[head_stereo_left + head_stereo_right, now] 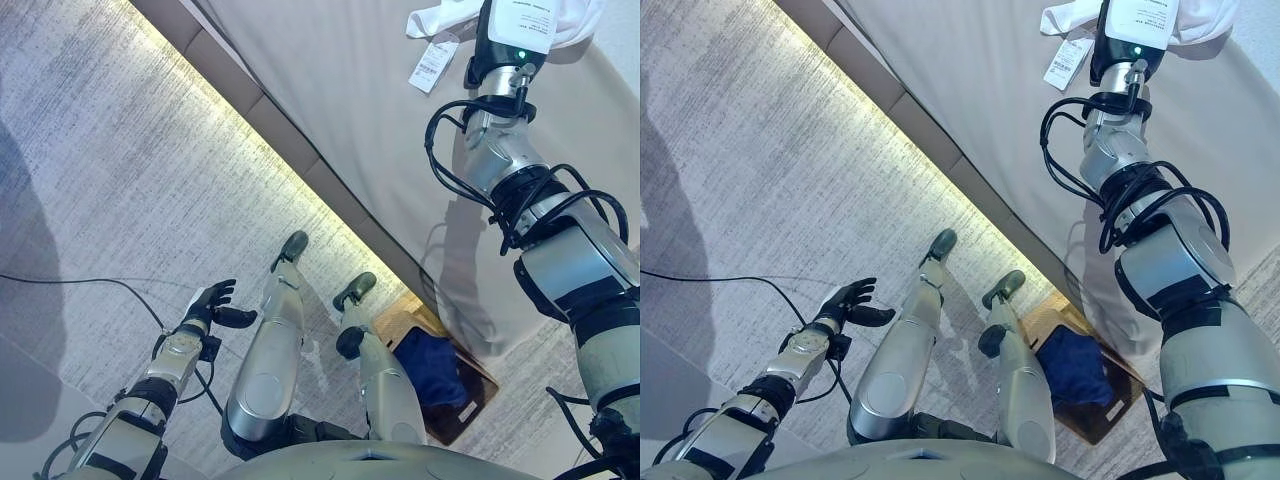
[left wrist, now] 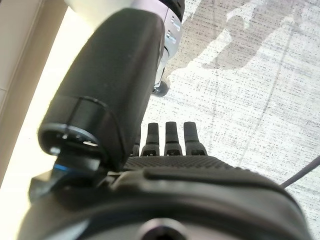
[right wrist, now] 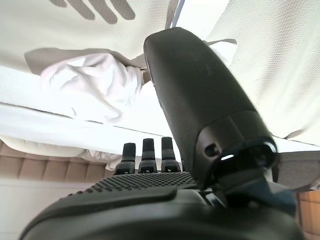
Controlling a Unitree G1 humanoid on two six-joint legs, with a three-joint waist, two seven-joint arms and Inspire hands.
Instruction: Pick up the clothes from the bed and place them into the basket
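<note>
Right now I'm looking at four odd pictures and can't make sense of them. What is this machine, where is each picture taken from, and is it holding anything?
It is a walking robot with two arms, each ending in a dark hand. The two wide pictures come from a camera pair on its head, looking down. The other two come from small cameras on its wrists, so a hand's bulk fills them.

The big beige surface is a bed. On it lies a white garment with a paper tag. The right hand is stretched out over that garment; its fingers look straight and nothing is gripped yet. The left hand hangs open over the grey carpet, empty.

By the bed on the floor stands a brown basket with a blue garment already inside.
</note>
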